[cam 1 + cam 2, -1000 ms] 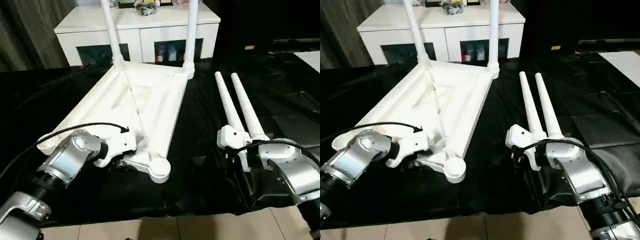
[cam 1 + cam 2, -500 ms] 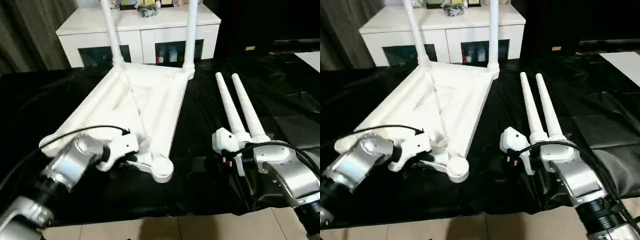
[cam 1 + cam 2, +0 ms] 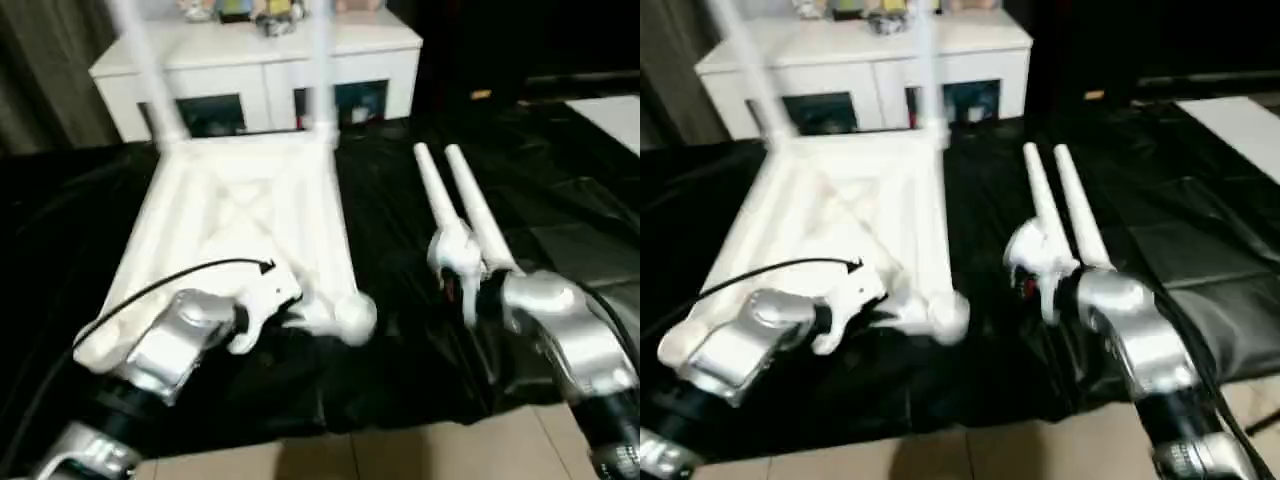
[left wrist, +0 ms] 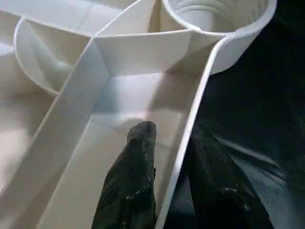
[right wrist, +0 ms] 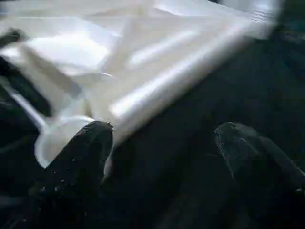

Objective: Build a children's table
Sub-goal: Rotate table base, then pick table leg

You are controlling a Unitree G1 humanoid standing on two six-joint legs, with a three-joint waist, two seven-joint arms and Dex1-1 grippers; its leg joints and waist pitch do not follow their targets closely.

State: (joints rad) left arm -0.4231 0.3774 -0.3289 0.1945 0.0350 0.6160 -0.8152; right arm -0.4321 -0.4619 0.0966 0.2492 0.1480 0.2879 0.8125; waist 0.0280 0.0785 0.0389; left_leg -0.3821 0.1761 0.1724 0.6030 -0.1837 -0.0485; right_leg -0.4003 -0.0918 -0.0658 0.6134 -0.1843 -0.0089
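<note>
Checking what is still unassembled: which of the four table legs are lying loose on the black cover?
The two loose legs lying side by side by the right gripper; the other two legs stand upright in the tabletop.

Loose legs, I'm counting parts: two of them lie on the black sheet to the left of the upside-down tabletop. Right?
Not quite. The two loose legs lie on the black sheet to the right of the upside-down tabletop, not the left. The left eye view shows it.

A white cabinet with dark glass doors stands at the back, small objects on its top. Black sheeting covers the work surface. Pale floor tiles show along the near edge.
</note>
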